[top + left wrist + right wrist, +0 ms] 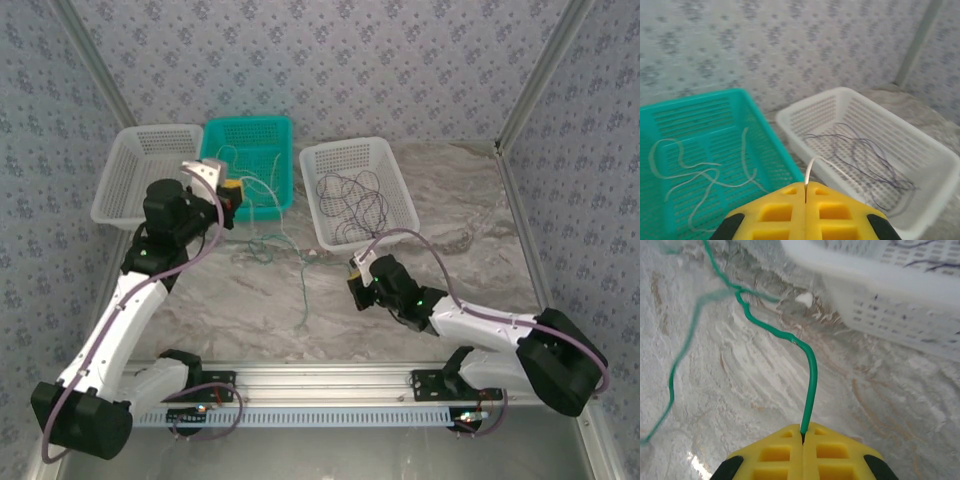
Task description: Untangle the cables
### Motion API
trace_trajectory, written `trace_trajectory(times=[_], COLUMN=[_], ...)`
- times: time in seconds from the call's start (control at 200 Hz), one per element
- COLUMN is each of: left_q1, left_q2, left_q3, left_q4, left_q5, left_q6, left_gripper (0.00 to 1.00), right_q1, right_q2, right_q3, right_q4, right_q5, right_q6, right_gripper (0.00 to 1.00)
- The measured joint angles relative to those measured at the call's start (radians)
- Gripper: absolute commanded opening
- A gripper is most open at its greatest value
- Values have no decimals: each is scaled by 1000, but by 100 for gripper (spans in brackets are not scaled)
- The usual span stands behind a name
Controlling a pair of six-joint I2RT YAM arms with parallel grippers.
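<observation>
The left tool (232, 197) is hanging over the near side of the teal basket (285, 135). In the left wrist view its yellow fingers (775, 210) are pressing together on a cream cable (810, 167), which is rising from the seam between them and bending away to the right. More cream strands (705, 172) are lying in loose loops on the floor of the teal basket.

The right tool (357, 270) is sitting low over the surface (480, 260), nearer than the teal basket and to its right. It is pinching the end of a green cable (812, 375), with the jaws meeting on it. That cable is running back across the marble toward the teal basket's near edge (crossing another green strand on the way).

The dark cables (355, 200) are coiling inside the right white basket (345, 150), which is standing just beside the teal basket's right rim. The left white basket (120, 170) is touching, or all but touching, the opposite rim.

For moving room, the widest bare marble is lying to the right of the teal basket, past the right white basket. A narrower strip is running nearer than the teal basket, as far as the metal rail (320, 380). The patterned walls (330, 60) are closing in right behind the teal basket's far rim.
</observation>
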Motion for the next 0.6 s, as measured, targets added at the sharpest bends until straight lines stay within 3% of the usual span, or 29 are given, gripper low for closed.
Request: trace_trajectory(times=[0.175, 0.395, 0.6], left_q1=[46, 60, 60], left_q2=[-13, -34, -14], left_q3=[8, 11, 116], left_q4=[-43, -3, 71], left_q5=[-119, -65, -85], left_q6=[-53, -103, -113], left_gripper=[0, 0, 0], right_q1=[42, 50, 51], right_q2=[16, 19, 33], right_q3=[-4, -4, -3], right_q4=[-17, -21, -20], right_q5=[8, 24, 35], right_q6=[0, 0, 0], right_gripper=[0, 0, 0])
